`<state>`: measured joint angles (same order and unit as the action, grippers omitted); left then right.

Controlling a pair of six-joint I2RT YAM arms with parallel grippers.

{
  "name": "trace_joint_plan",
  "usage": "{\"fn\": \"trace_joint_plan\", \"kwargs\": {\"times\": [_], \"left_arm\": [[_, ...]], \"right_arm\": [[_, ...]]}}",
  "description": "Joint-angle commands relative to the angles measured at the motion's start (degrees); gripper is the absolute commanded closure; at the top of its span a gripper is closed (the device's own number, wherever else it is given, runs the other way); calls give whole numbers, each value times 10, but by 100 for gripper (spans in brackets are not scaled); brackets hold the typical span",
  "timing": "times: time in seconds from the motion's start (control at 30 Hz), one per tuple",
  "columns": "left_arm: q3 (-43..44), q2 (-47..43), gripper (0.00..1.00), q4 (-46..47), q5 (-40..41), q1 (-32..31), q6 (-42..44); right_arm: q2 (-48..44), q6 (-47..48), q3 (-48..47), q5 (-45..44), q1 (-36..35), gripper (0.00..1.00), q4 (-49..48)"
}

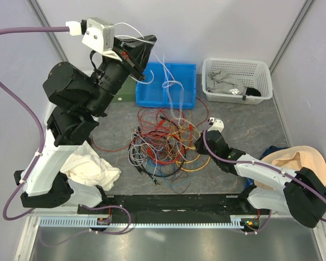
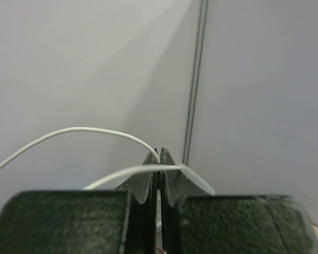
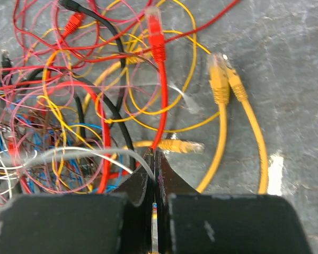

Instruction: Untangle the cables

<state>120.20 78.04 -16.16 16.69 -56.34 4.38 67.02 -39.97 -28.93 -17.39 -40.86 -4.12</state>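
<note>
White cable [image 2: 85,128] pinched in raised left jaws; right jaws closed amid tangled cables [image 1: 164,145]

Cables [image 1: 163,144]: tangled heap mid-table, mixing red, orange, yellow, blue, black and white. One white cable [image 2: 95,129] rises slack and looped toward 12 o'clock. Yellow plug ends [image 3: 221,79] lie flat beside the heap.

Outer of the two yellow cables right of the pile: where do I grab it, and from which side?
Take the outer yellow cable on its straight stretch just behind the plug, from above, on the side away from the pile. It lies flat on bare table there, clear of the tangle; its twin lies close on the pile side.
</note>
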Motion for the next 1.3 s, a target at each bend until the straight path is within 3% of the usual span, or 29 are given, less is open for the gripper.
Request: {"fn": "trace_joint_plan", "kwargs": {"times": [0.0,0.3,0.7,0.77,0.83,0.93,1.07,1.27], "left_arm": [[41,9,98,22,13,1,39],[118,33,98,27,10,1,64],[90,12,98,53,23,1,87],[82,11,98,57,26,1,89],[74,11,98,56,26,1,90],[53,10,98,52,33,1,93],[22,7,98,47,39,1,94],[-43,-7,98,45,18,1,49]], "right_arm": [[-29,-10,11,-23,2,100,2],[-21,-13,17,-49,3,100,79],[-74,-35,55,-37,3,100,153],[-95,-32,52,-43,3,76,160],[-137,-23,35,-40,3,42,163],[-216,3,-18,-41,2,27,177],[-289,64,-122,-47,2,20,177],[-266,111,-249,15,2,22,69]]}}
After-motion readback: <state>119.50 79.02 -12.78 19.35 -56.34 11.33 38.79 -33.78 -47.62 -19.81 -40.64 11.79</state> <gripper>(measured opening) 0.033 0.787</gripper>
